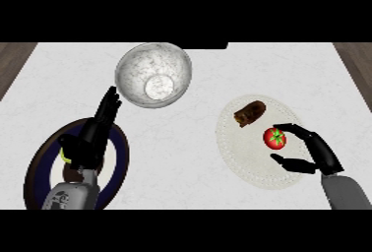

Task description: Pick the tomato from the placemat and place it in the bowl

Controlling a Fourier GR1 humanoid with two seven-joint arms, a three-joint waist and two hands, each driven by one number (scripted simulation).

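A red tomato (274, 138) with a green stem lies on the round white placemat (243, 160) at the right. My right hand (314, 150) is just to its right, fingers and thumb spread on either side of the tomato without closing on it. A grey speckled bowl (154, 74) stands at the upper middle left. My left hand (93, 134) rests open with straight fingers pointing up toward the bowl's lower left rim.
A brown oblong food item (250, 112) lies on the placemat above the tomato. A dark-rimmed plate (42, 160) sits at the lower left under my left forearm. Wooden strips show at both upper corners beside the white counter.
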